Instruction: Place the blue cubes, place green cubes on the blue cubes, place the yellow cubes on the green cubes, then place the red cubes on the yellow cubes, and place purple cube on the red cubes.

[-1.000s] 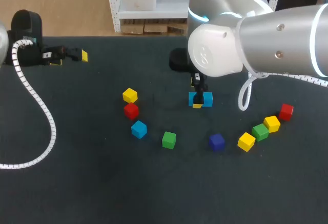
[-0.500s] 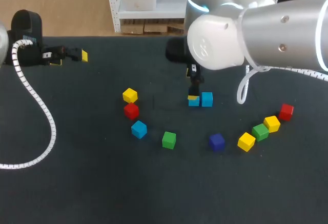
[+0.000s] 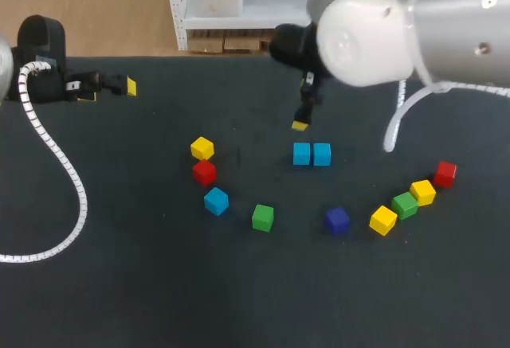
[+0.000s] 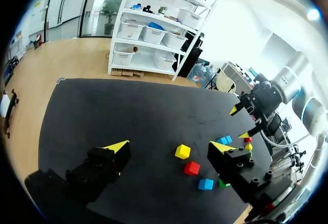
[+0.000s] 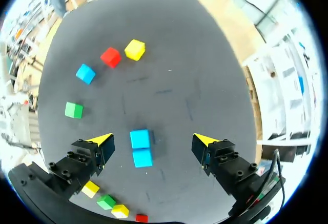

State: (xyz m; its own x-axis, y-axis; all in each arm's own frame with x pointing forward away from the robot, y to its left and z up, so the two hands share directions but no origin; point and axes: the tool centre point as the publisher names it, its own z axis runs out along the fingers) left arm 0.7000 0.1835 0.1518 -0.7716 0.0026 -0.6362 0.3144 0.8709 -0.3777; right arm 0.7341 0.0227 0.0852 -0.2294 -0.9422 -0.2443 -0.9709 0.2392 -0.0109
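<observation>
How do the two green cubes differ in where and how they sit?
The left green cube stands alone, clear of other cubes; the right green cube sits in a tight row between two yellow cubes. The left green cube lies near mid-table; the right green cube lies far to the right. Both rest unstacked on the table.

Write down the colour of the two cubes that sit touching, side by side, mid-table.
The two cubes are blue; the right wrist view shows them best.
</observation>
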